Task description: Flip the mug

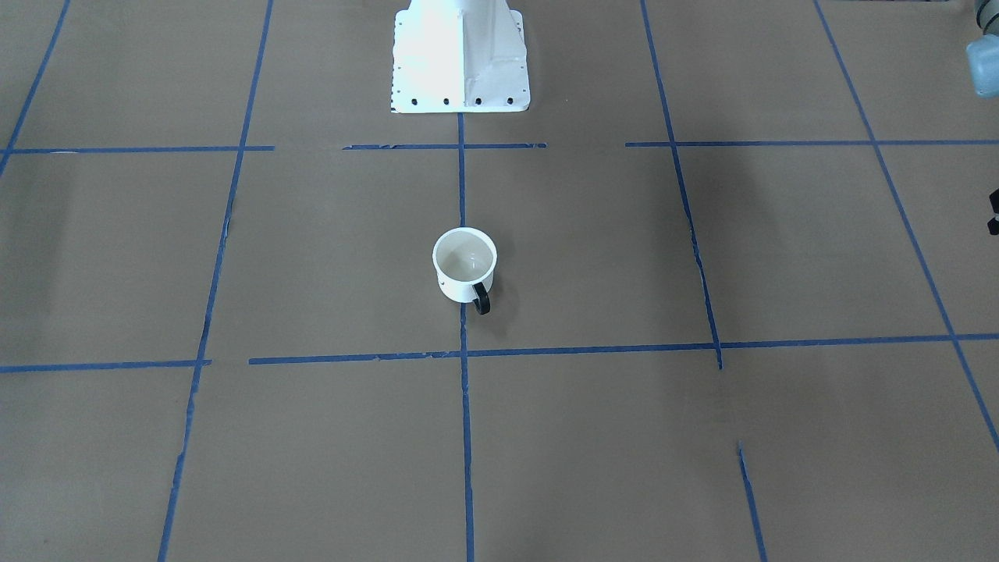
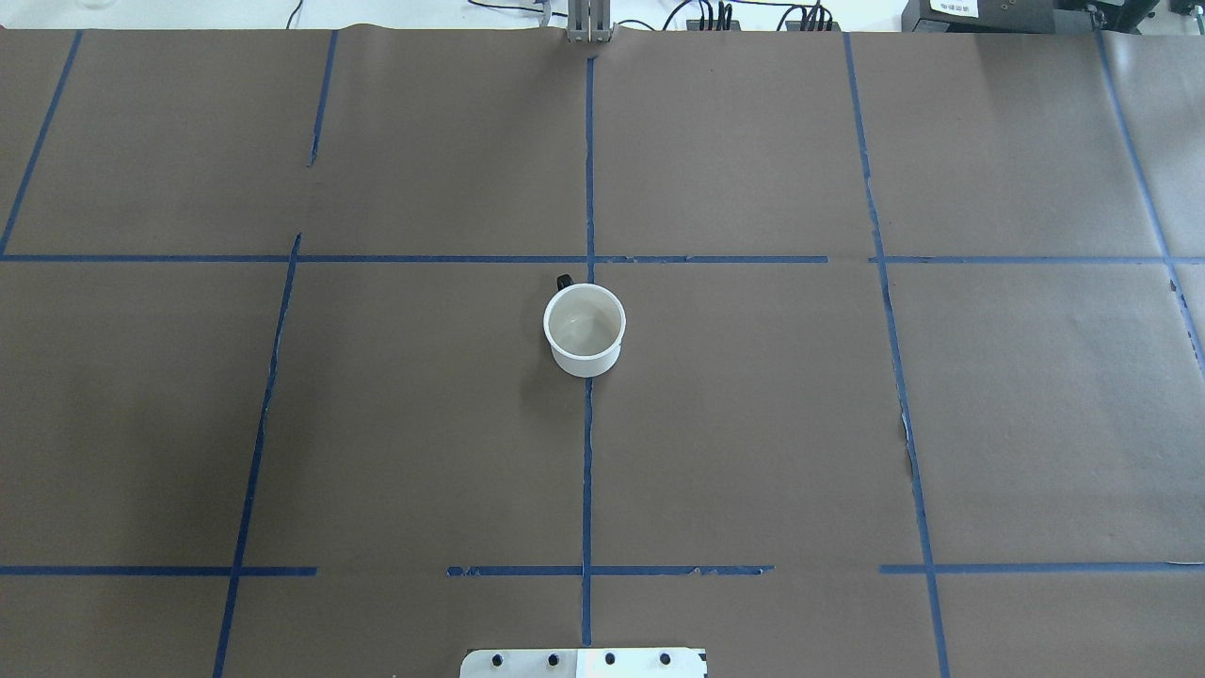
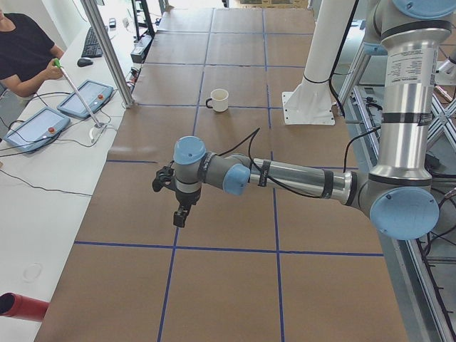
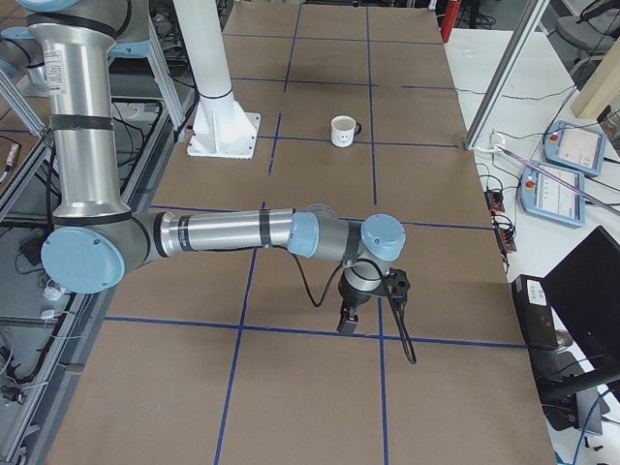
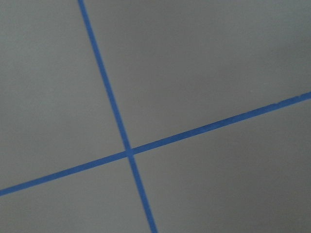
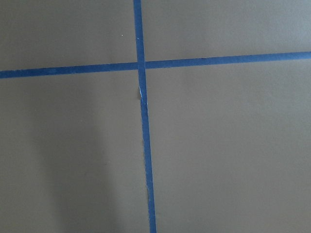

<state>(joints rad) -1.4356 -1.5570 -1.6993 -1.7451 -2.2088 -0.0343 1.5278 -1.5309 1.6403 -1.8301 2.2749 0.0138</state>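
Note:
The white mug (image 1: pixel 460 269) stands upright, mouth up, at the middle of the brown table, on a blue tape line. Its black handle (image 1: pixel 481 299) points away from the robot base. It also shows in the overhead view (image 2: pixel 584 330), the left side view (image 3: pixel 219 100) and the right side view (image 4: pixel 342 131). My left gripper (image 3: pixel 182 214) hangs over the table's left end, far from the mug. My right gripper (image 4: pixel 347 325) hangs over the right end, equally far. Both are open.
The white robot base (image 1: pixel 460 55) stands behind the mug. Blue tape lines grid the table. An operator (image 3: pixel 21 50) sits at a side bench with control tablets (image 3: pixel 85 98). A metal post (image 3: pixel 107 50) rises at the table's far edge.

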